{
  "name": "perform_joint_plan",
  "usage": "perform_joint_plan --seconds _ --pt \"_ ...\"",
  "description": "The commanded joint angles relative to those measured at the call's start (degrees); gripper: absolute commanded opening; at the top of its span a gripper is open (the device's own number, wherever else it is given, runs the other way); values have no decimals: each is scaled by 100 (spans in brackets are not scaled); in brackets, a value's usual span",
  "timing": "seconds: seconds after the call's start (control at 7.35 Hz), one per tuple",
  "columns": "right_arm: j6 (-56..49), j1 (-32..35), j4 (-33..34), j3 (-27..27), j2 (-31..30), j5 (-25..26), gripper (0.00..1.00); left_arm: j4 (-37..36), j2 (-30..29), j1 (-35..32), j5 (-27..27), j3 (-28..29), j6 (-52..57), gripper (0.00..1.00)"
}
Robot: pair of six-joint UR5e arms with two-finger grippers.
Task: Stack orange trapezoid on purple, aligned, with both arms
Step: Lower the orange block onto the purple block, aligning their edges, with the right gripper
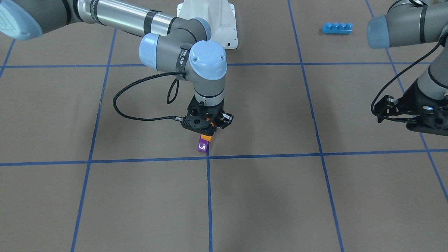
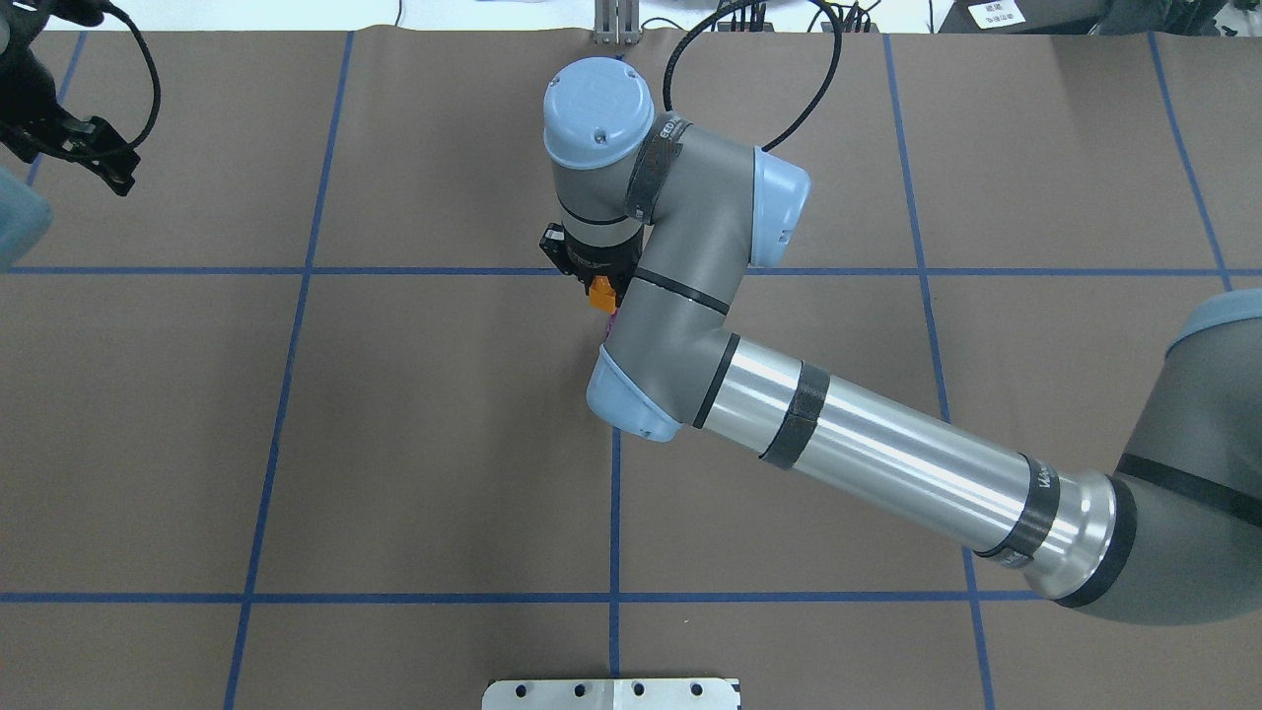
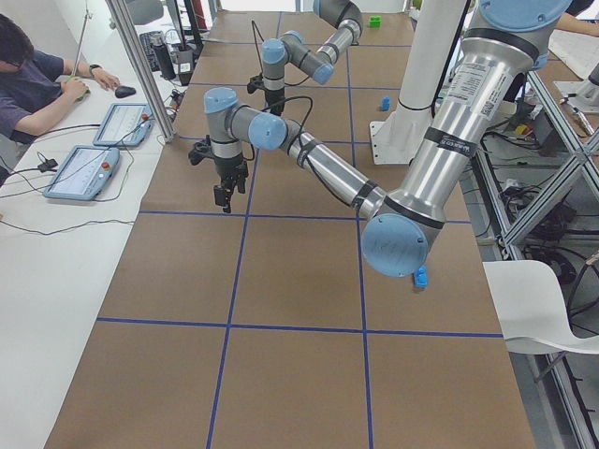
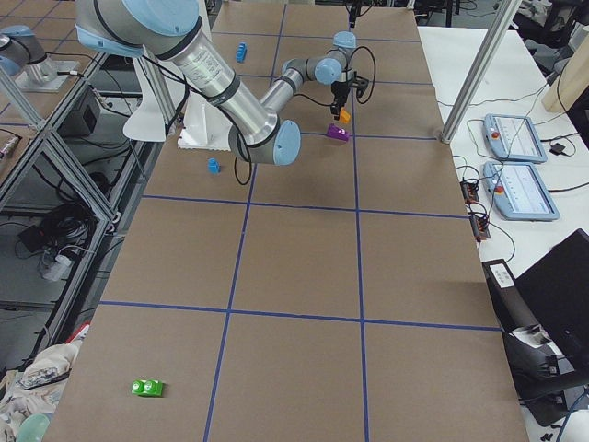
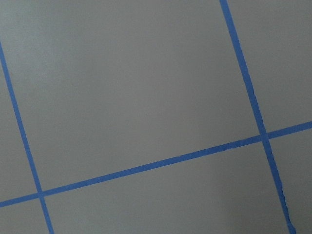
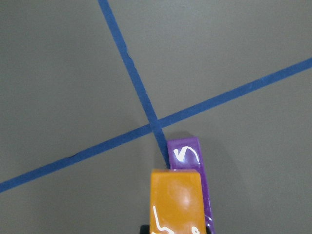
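Right gripper (image 1: 206, 132): my fingers are clamped on orange trapezoid (image 6: 175, 201), hung just above purple (image 6: 187, 157). Purple sits on table (image 1: 266, 196) beside blue tape crossing (image 6: 155, 123). Orange not seated, looks offset sideways. Left gripper (image 2: 94, 158) well apart at far left, open. Brick likely light, stiff, glossy — slip risk; pinch flat side faces, not slope. White glare on both bricks, no legible word; arm band (image 1: 183, 56) lettering too small.
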State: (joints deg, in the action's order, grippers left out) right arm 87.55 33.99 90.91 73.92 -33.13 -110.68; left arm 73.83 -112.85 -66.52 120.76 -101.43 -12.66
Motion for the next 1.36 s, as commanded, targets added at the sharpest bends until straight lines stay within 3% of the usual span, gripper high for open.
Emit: perform_joint_plan --seconds 0.0,1.22 --pt "-1 -86 15 0 -88 116 0 0 0 -1 0 0 0 100" --pt "8 -191 -20 -27 -123 125 0 0 0 16 0 18 0 100"
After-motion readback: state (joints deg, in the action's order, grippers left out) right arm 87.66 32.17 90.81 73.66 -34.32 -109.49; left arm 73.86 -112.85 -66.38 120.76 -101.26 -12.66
